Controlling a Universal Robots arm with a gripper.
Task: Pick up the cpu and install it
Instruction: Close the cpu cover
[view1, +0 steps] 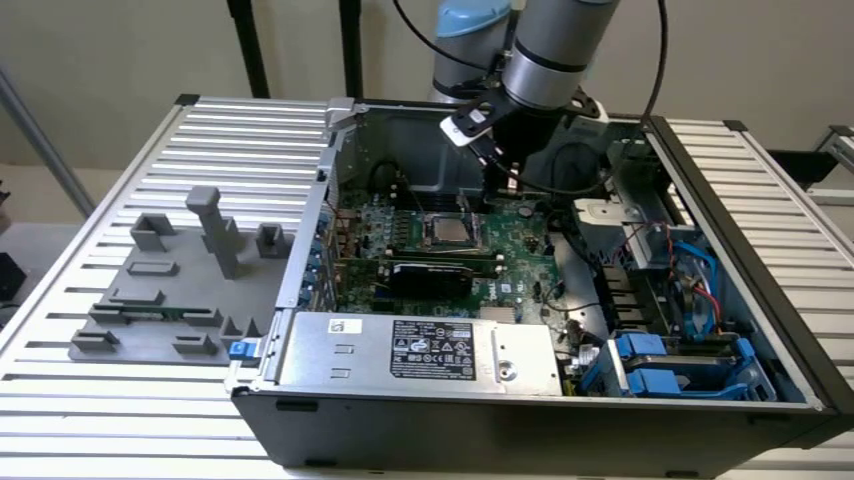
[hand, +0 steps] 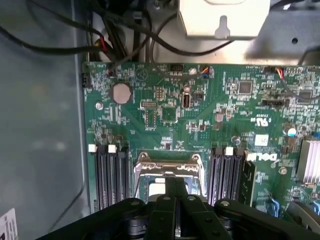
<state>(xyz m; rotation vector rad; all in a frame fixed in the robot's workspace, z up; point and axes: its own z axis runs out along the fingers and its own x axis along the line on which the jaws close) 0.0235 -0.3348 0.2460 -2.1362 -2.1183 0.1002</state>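
An open computer case (view1: 534, 440) lies on its side on a slatted metal table (view1: 214, 130). Beside it, toward the exterior view's left, a set of grey fixture blocks (view1: 160, 300) stands on the table. The Universal Robots arm (view1: 554, 50) reaches down from above into the far part of the case. Along the near wall of the case sits the silver power supply (view1: 420, 350). The green motherboard (view1: 514, 250) covers the floor beyond it.

In the wrist view the motherboard (hand: 220, 120) is seen from above, with black memory slots (hand: 111, 175) on either side of the metal-bordered socket frame (hand: 167, 161) and a round coin cell (hand: 120, 93) further up the board.

The gripper (view1: 511, 180) hangs over the board just beyond the socket, clear of its surface. In the wrist view the gripper (hand: 175, 182) has its two black fingers (hand: 167, 210) pressed together along a thin seam, clenched with nothing seen between them.

The cpu (view1: 447, 232) lies flat inside the socket frame with its silvery top facing up. It is below the fingertips, slightly to the exterior view's left, and apart from them. From the wrist, part of the cpu (hand: 156, 189) shows pale inside the frame, just beside the fingertips and partly covered by them.
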